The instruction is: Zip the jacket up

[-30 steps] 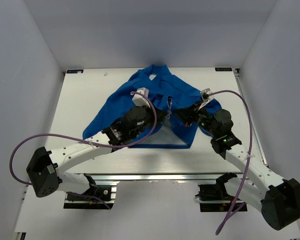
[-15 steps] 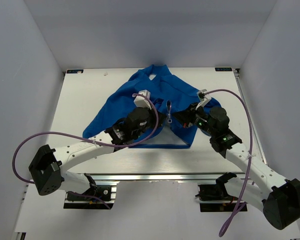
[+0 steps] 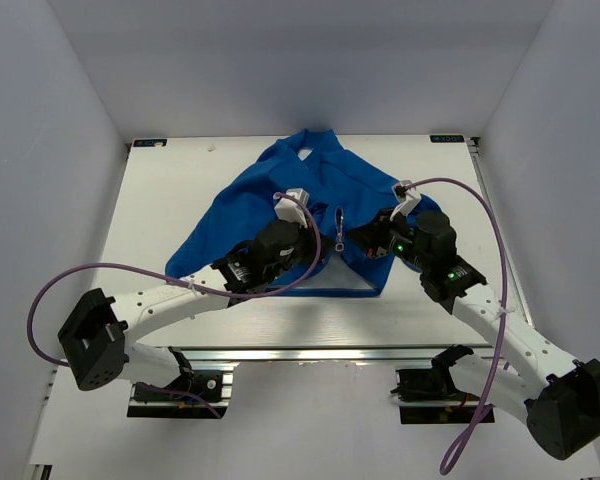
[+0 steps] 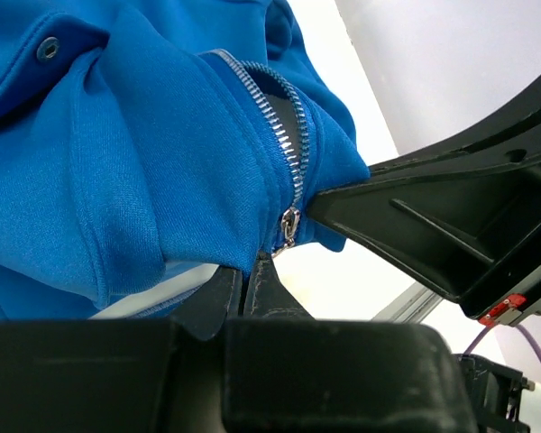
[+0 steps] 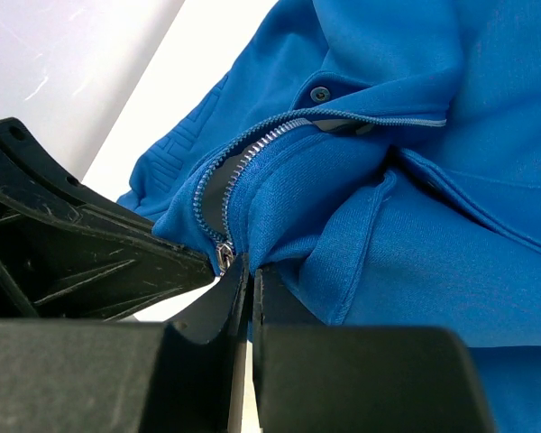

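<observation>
The royal-blue jacket (image 3: 280, 185) lies at the back middle of the white table, its lower front lifted between the two arms. My left gripper (image 3: 318, 250) is shut on the hem's left side, and my right gripper (image 3: 358, 238) is shut on the hem's right side. In the left wrist view the jaws (image 4: 250, 271) pinch blue fabric just below the metal zipper slider (image 4: 290, 224). The pale grey zipper (image 4: 284, 117) runs up from there, its teeth apart. In the right wrist view the jaws (image 5: 251, 275) clamp fabric beside the slider (image 5: 224, 255). The two grippers almost touch.
The white table (image 3: 160, 200) is boxed in by pale walls on three sides. An aluminium rail (image 3: 310, 355) runs along the near edge between the arm bases. Purple cables (image 3: 90, 275) loop off both arms.
Both grippers have moved down a little at the jacket's hem, with only a slight sideways shift. The grips have not changed.
</observation>
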Controlling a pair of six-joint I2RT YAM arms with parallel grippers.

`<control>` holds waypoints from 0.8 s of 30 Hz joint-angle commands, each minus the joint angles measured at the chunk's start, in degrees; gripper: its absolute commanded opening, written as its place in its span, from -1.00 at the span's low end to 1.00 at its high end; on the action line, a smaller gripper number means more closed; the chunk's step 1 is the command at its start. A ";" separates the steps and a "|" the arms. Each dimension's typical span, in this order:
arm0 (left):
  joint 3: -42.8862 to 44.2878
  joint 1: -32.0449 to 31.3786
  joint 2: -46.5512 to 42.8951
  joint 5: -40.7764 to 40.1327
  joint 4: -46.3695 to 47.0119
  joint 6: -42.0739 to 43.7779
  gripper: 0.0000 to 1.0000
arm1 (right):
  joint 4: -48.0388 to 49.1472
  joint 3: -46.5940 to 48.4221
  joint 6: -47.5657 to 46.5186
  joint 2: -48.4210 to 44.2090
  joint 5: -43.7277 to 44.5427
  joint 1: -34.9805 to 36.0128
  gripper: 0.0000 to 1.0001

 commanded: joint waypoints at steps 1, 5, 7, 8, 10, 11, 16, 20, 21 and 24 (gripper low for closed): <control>-0.30 -0.30 -2.31 2.91 0.80 1.05 -1.00 | 4.60 1.84 -0.15 -0.82 0.34 0.43 -1.00; 0.31 -0.30 -1.35 4.49 -1.39 1.84 -1.00 | 5.21 2.45 0.03 -0.55 0.16 0.43 -1.00; 0.14 -0.30 -0.99 5.45 -2.27 1.93 -1.00 | 5.21 2.89 0.29 -0.38 0.34 0.43 -1.00; 0.05 -0.30 -0.82 5.72 -3.15 2.19 -1.00 | 5.30 3.33 0.38 -0.20 0.51 0.43 -1.00; -0.30 -0.30 -0.55 6.77 -3.24 2.63 -1.00 | 5.21 3.86 0.56 0.32 0.60 0.43 -1.00; -0.74 -0.30 -0.46 8.08 -3.77 3.50 -1.00 | 5.21 4.38 0.82 0.59 0.69 0.43 -1.00; -0.04 -0.39 1.99 10.38 -10.09 4.65 -1.00 | 4.51 5.88 0.82 1.82 1.83 0.43 -1.00; -1.00 -0.30 2.35 12.66 -12.21 6.23 -1.00 | 2.76 6.32 0.56 2.78 2.79 0.43 -1.00; -1.88 -0.39 2.44 12.49 -12.21 6.15 -1.00 | 0.40 6.50 0.56 3.13 3.23 0.43 -1.00; -2.59 -0.30 3.40 12.14 -11.77 6.06 -1.00 | -4.43 5.28 0.12 4.10 4.20 0.43 -1.00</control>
